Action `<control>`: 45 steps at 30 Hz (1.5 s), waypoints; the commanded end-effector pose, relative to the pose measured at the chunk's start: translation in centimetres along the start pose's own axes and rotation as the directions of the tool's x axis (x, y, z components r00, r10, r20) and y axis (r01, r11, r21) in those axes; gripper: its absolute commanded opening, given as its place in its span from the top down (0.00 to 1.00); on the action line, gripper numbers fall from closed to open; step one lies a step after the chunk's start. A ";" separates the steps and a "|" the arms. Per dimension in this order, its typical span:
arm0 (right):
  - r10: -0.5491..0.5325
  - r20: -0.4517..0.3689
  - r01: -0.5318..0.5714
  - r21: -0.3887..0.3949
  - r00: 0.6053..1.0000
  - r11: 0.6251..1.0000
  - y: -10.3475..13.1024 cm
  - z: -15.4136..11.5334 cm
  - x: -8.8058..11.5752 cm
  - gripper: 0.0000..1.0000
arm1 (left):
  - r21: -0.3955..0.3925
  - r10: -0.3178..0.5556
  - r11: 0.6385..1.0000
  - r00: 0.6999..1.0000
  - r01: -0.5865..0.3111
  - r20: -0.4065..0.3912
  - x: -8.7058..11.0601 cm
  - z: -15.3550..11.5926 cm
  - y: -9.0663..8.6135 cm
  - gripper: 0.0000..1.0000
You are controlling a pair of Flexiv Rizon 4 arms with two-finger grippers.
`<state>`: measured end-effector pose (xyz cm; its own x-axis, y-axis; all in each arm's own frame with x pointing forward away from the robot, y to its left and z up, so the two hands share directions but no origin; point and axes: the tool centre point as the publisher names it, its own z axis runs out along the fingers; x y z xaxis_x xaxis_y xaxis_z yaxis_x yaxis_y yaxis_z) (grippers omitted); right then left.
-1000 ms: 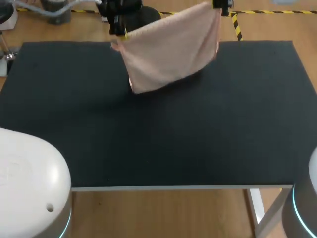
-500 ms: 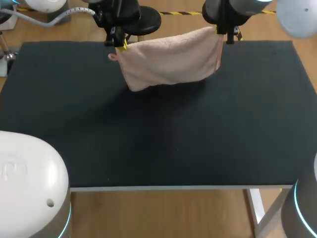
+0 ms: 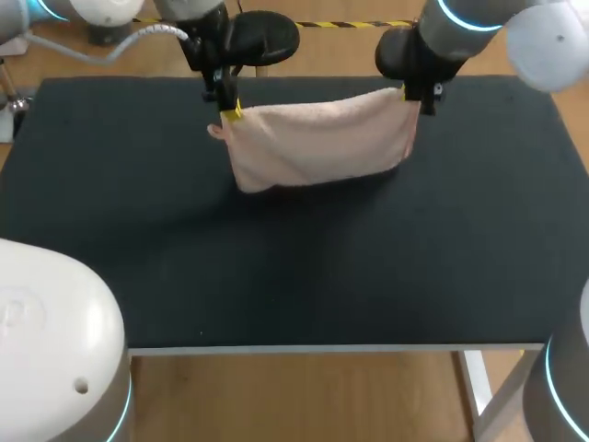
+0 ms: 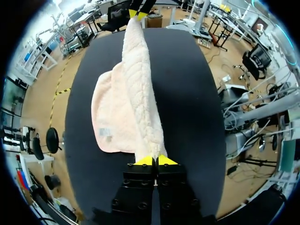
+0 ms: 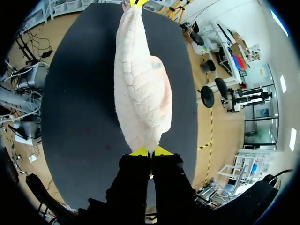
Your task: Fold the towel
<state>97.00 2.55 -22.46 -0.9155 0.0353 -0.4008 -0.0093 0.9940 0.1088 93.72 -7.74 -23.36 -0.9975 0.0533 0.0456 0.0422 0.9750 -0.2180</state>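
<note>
A pale pink towel (image 3: 317, 143) hangs folded double, stretched between my two grippers above the back of the black table (image 3: 294, 258). My left gripper (image 3: 230, 110) is shut on its left top corner. My right gripper (image 3: 408, 94) is shut on its right top corner. In the left wrist view the towel (image 4: 133, 101) runs from my shut yellow-tipped gripper (image 4: 155, 161) out to the other arm's yellow tips (image 4: 136, 14). Seen from the right wrist, the towel (image 5: 140, 89) stretches ahead of my shut gripper (image 5: 150, 151). The lower edge hangs close to the table; contact is unclear.
The black mat covers the whole table. Its front edge (image 3: 331, 348) runs along the near side. My two white arm bases (image 3: 55, 341) stand at the near corners.
Both grippers have come toward me and lowered with the towel held between them. The towel now hangs lower, over the back part of the table.
</note>
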 end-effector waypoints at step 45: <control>0.170 -0.129 -0.165 0.043 0.977 0.985 -2.5 14.7 -6.2 0.00 | 0.197 -0.048 0.976 0.973 0.093 -0.224 -12.7 12.0 4.8 0.00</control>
<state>110.20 2.33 -33.92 -0.9587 0.1877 -0.2138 0.1676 0.9799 0.1085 107.14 -8.27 -36.87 -0.9493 0.0545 0.3097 -0.0359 0.9597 -0.2787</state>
